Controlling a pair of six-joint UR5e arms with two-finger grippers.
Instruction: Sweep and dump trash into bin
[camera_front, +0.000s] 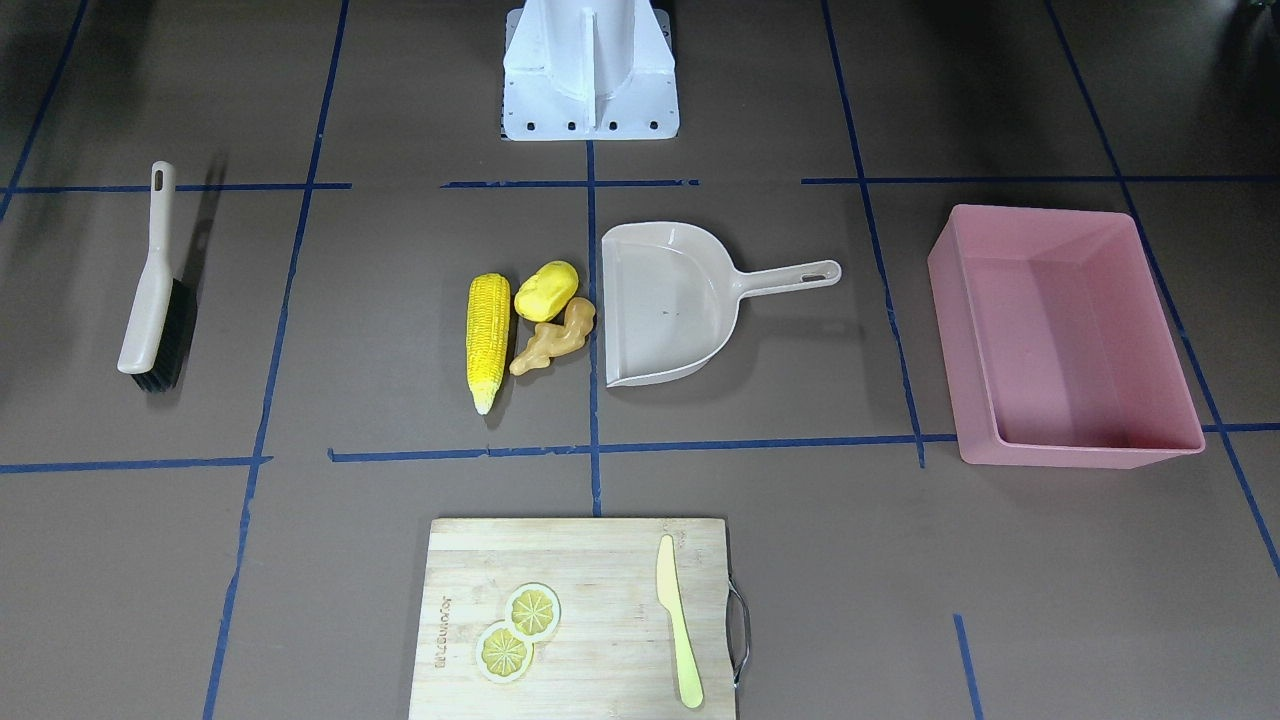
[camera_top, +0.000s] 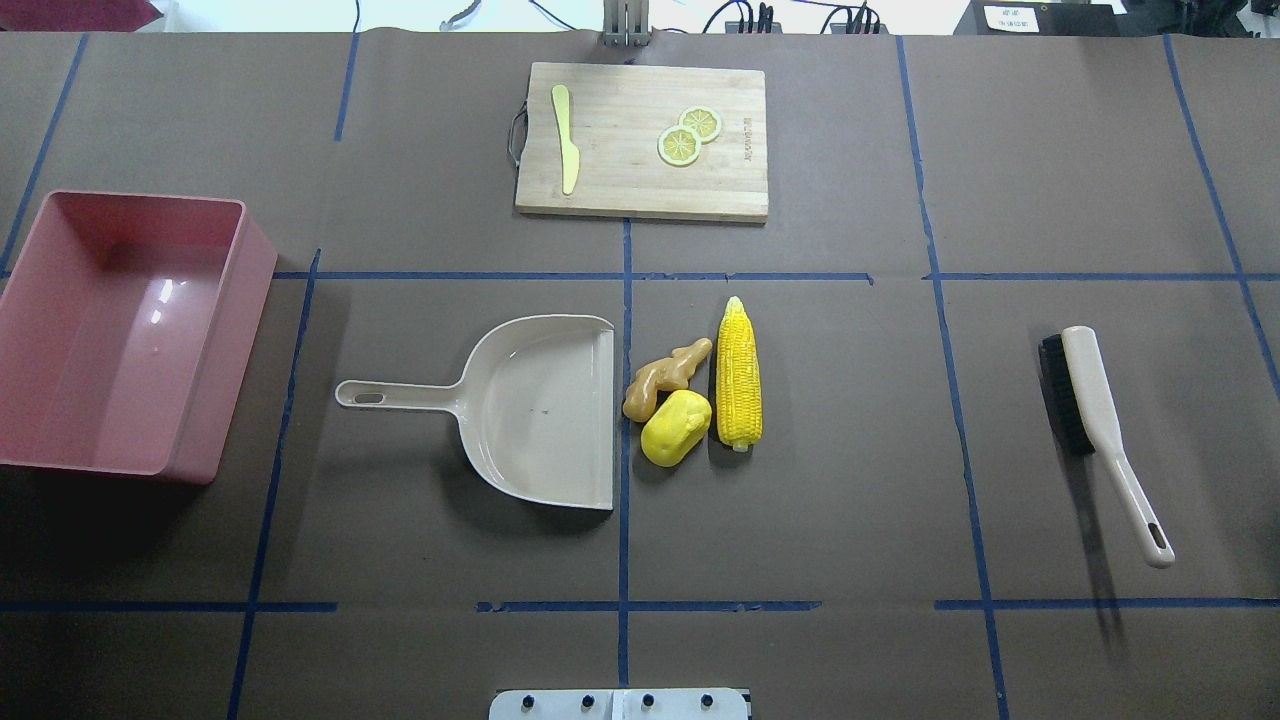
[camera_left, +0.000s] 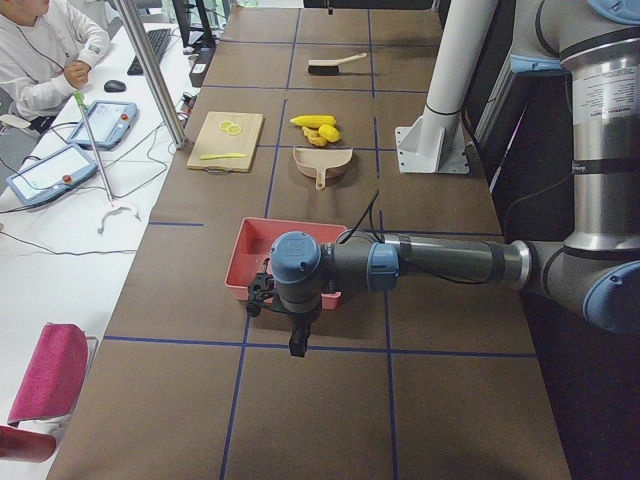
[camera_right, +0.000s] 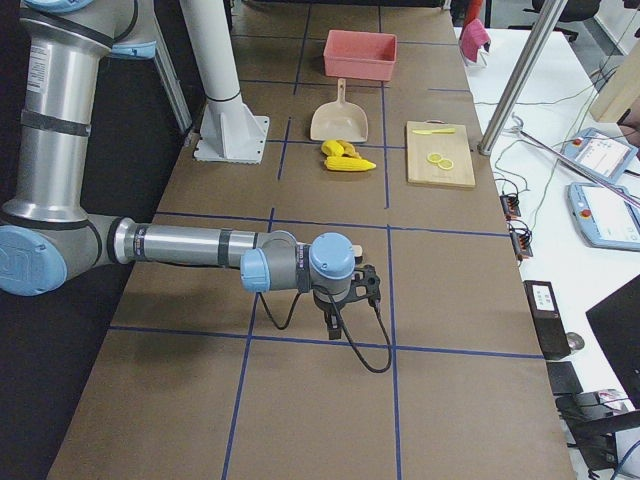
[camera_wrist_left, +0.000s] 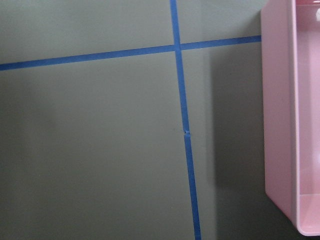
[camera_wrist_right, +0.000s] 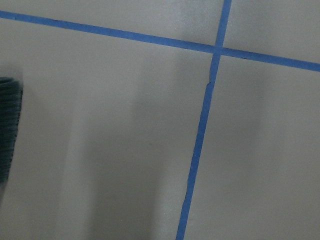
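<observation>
The corn cob (camera_top: 738, 372), the yellow potato-like piece (camera_top: 675, 428) and the ginger root (camera_top: 665, 378) lie together mid-table, right by the open mouth of the beige dustpan (camera_top: 540, 410). The pink bin (camera_top: 120, 330) stands empty at the table's left end. My left gripper (camera_left: 290, 345) hangs over the table beside the bin, and my right gripper (camera_right: 333, 330) hangs over the table's right end. Both show only in the side views, so I cannot tell whether they are open or shut. The left wrist view shows the bin's wall (camera_wrist_left: 280, 125).
A beige hand brush (camera_top: 1090, 400) with black bristles lies at the right; its bristles show in the right wrist view (camera_wrist_right: 7, 130). A wooden cutting board (camera_top: 640, 190) with two lemon slices (camera_top: 688, 135) and a pale yellow knife (camera_top: 566, 135) lies at the far edge.
</observation>
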